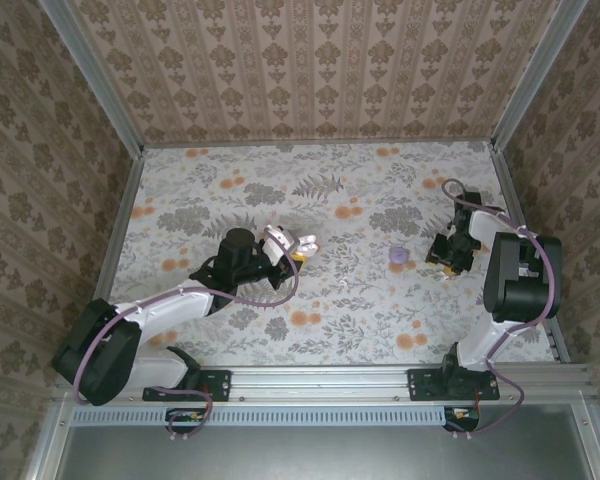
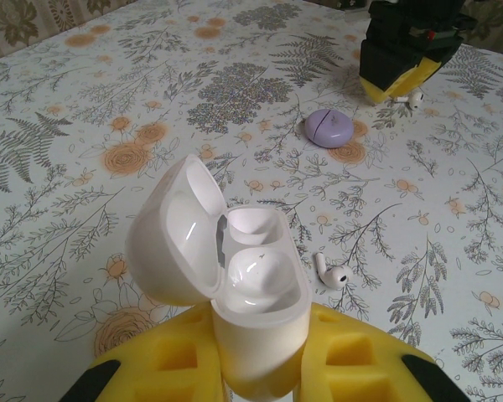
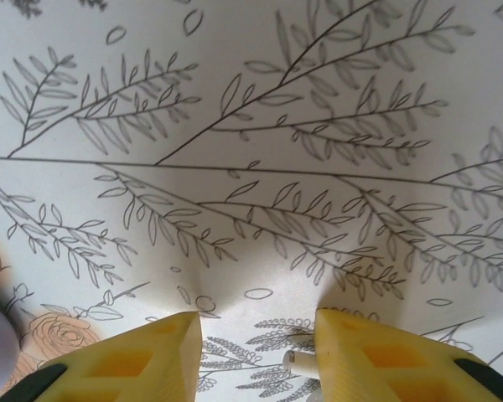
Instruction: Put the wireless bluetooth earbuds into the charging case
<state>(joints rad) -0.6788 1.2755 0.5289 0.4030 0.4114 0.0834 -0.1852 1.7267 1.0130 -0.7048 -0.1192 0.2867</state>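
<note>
The white charging case [image 2: 260,293] stands upright with its lid [image 2: 174,239] swung open to the left, and both wells look bare. My left gripper [image 2: 260,356] is shut on the case's lower body between its yellow pads; in the top view it [image 1: 280,245] is left of centre. One white earbud [image 2: 329,275] lies on the cloth just right of the case. A second earbud [image 3: 300,360] lies between the spread fingers of my right gripper [image 3: 256,335], its stem against the right pad [image 3: 360,352]. That gripper [image 1: 448,258] is low over the cloth at the right, open.
A flat round purple disc [image 2: 329,127] lies on the floral cloth between the two grippers, also visible in the top view [image 1: 399,256]. Patterned walls and a metal frame [image 1: 120,220] enclose the table on three sides.
</note>
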